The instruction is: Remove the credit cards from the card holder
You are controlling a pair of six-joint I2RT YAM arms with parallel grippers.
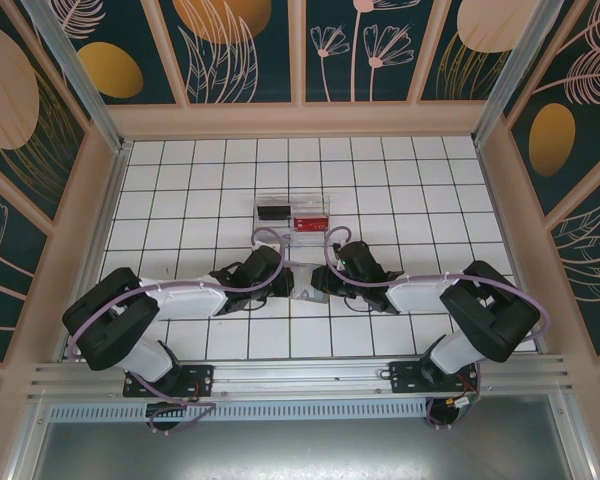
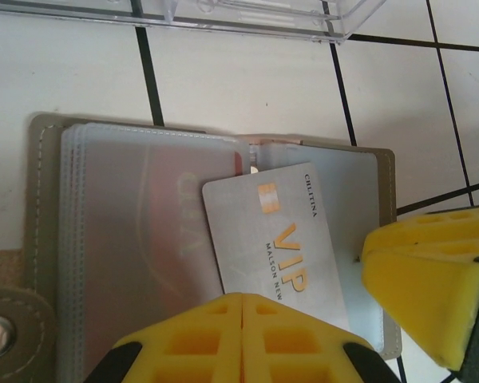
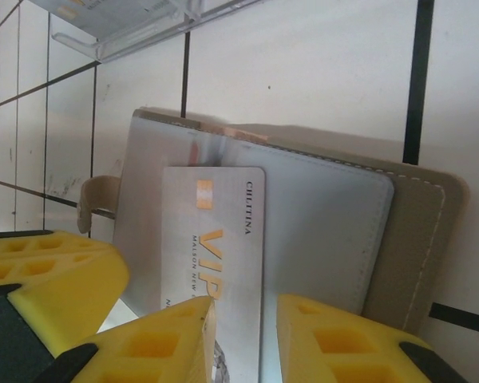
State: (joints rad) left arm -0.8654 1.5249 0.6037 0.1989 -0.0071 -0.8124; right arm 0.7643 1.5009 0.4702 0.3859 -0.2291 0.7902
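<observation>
Card holder, open near the middle of the table's near edge: silver VIP card half out of its sleeve, right gripper jaws slightly spread over it, left gripper jaws pressed together alongside; reddish card apparently sleeved, extraction judged incomplete.

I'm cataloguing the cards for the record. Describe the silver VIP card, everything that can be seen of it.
The silver VIP card is a thin, glossy rectangle with rounded corners, a gold chip patch and gold VIP lettering beside small dark print. It lies flat and slightly tilted on the open card holder, overlapping its clear sleeves. Its near end runs under the shut left gripper and reaches the gap of the open right gripper; contact is unclear.
</observation>
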